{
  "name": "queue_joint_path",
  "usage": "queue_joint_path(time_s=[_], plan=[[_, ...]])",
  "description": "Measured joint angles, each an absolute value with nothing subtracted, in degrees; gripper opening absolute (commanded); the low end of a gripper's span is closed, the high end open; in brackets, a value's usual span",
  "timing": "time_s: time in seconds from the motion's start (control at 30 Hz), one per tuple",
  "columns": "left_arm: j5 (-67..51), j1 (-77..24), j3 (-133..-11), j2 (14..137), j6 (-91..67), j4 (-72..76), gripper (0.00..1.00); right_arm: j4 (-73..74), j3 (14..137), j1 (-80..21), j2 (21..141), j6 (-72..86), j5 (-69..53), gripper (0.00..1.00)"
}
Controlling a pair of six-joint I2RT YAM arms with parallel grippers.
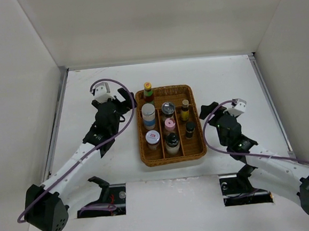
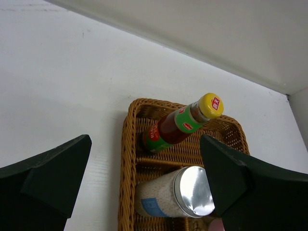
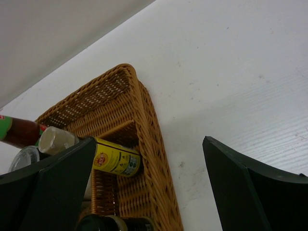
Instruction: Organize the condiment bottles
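Observation:
A wicker basket [image 1: 197,127] with three columns holds several condiment bottles. A red sauce bottle with a yellow cap [image 1: 148,91] stands at its far left corner; it also shows in the left wrist view [image 2: 180,124]. A salt shaker with a metal lid [image 2: 173,192] stands in front of it. A yellow-labelled bottle [image 3: 114,158] stands in the right column. My left gripper [image 1: 122,100] is open and empty, just left of the basket's far corner. My right gripper [image 1: 206,111] is open and empty, just right of the basket.
White walls enclose the table on three sides. The basket's right rim [image 3: 153,144] lies to the left of my right fingers. The basket's left rim [image 2: 126,159] lies to the right of my left fingers.

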State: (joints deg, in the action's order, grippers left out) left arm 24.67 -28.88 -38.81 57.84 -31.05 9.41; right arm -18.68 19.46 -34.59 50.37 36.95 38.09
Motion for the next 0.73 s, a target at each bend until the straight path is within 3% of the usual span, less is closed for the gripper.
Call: queue_joint_path(time_s=[0.33, 0.73], plan=[[26.7, -28.1, -40.4, 57.9, -29.4, 10.0, 1.0, -18.7, 20.1, -35.0, 50.3, 35.8, 38.1, 1.0], [27.7, -26.2, -43.0, 63.1, -32.8, -2.4, 1.0, -18.7, 20.4, -35.0, 52.2, 35.8, 38.0, 1.0]])
